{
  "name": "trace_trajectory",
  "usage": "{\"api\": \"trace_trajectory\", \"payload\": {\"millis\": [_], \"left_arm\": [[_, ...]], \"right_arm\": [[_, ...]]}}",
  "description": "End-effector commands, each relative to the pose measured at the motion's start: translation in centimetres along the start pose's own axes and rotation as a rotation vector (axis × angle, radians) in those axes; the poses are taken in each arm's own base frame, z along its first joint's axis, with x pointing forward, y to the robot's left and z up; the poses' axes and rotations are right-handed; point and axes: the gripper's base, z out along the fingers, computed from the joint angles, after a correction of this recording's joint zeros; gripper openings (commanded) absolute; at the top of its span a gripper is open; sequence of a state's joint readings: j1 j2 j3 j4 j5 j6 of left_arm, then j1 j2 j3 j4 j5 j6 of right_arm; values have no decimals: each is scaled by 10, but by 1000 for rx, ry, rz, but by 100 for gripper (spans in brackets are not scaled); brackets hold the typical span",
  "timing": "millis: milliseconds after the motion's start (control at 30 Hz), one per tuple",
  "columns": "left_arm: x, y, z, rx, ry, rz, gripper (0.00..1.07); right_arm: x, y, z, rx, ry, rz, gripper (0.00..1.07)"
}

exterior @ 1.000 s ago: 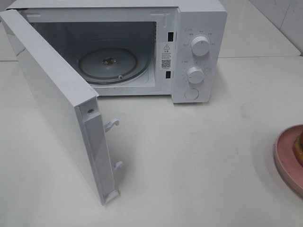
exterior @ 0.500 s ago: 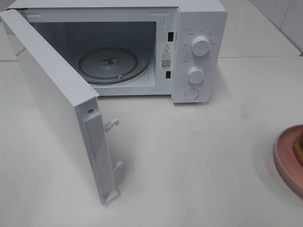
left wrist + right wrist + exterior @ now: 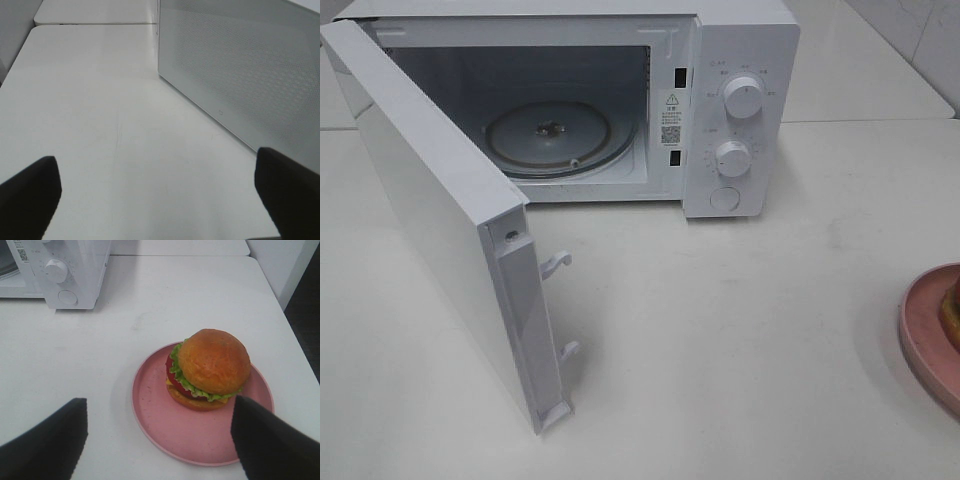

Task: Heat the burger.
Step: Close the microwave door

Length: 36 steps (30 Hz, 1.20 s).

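— Sitting on a round pink plate (image 3: 200, 432), the tall burger (image 3: 210, 369) with its glossy golden-brown bun, green lettuce frill, red tomato and yellow cheese is on the white table (image 3: 740, 330), well to the right of the oven. See it?

— Yes, clearly in the right wrist view; from the high camera only the plate's edge (image 3: 925, 335) and a sliver of the burger (image 3: 952, 315) show at the right border.

— And the right gripper (image 3: 160, 440)?

— Its dark fingers (image 3: 47, 445) are spread wide on either side of the plate, above the table, holding nothing.

— The boxy white microwave oven (image 3: 740, 110)?

— At the back of the table, its door (image 3: 440, 220) swung fully out to the left, the round glass turntable (image 3: 552, 138) bare inside. Two white knobs (image 3: 744, 97) and a round button sit on the control panel.

— Left gripper (image 3: 160, 195)?

— Also spread apart and empty, over bare tabletop just beside the door's perforated outer face (image 3: 240, 75).
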<state>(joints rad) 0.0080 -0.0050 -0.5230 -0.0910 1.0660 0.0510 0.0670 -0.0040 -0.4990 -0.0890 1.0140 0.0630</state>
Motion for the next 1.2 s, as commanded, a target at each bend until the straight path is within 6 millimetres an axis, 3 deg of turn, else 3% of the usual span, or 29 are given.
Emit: {"api": "trace_trajectory", "payload": {"millis": [33, 1067, 1200], "left_arm": [[1, 0, -2, -1, -21, -8, 98], [0, -1, -1, 5, -14, -14, 98], [-16, -2, -4, 13, -53, -18, 98]], "right_arm": [[1, 0, -3, 5, -42, -5, 76], [1, 0, -3, 5, -42, -5, 76], [1, 0, -3, 5, -42, -5, 76]]}}
